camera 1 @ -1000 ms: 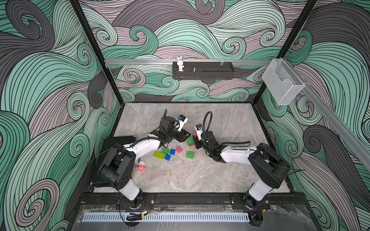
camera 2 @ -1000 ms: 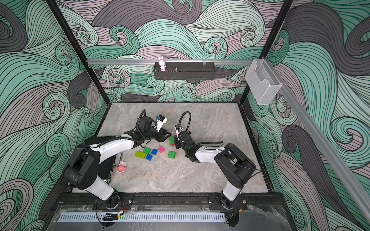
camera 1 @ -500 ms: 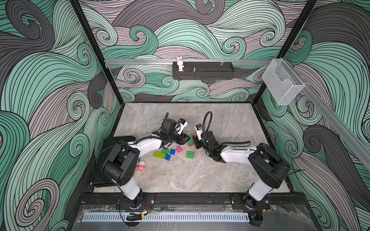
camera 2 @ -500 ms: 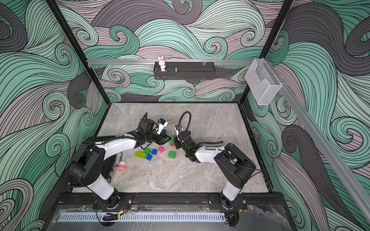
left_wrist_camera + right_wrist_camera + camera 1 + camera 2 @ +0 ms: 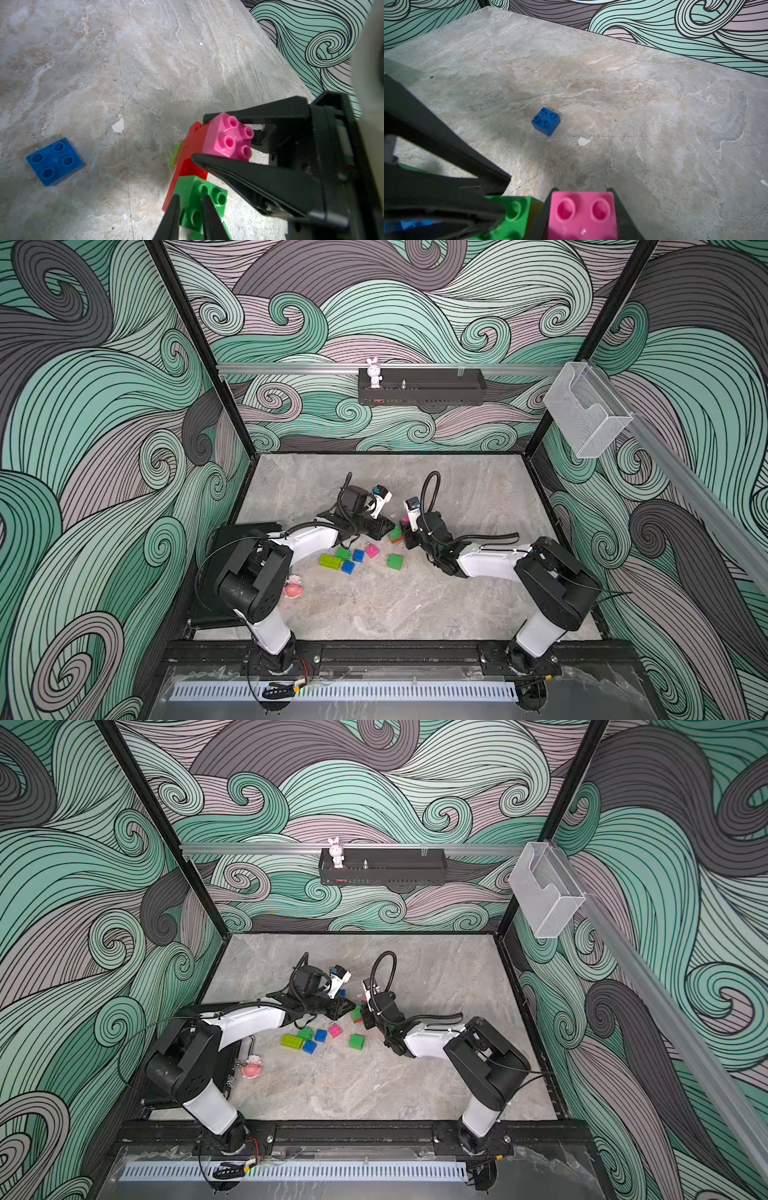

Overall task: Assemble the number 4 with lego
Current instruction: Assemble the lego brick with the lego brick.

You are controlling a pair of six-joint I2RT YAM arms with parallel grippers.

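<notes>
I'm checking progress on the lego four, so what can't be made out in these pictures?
Shape of the build: in both top views, the left gripper and right gripper cover it.
The lime brick: left wrist view, mostly behind the red brick.
The pink brick: right wrist view, cut off by the frame edge.
The green brick: left wrist view, partly behind the left gripper's fingers.

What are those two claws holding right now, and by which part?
Right gripper: pink brick, clamped by two opposite sides. Left gripper: shut at the green brick; a grip cannot be told.
</notes>
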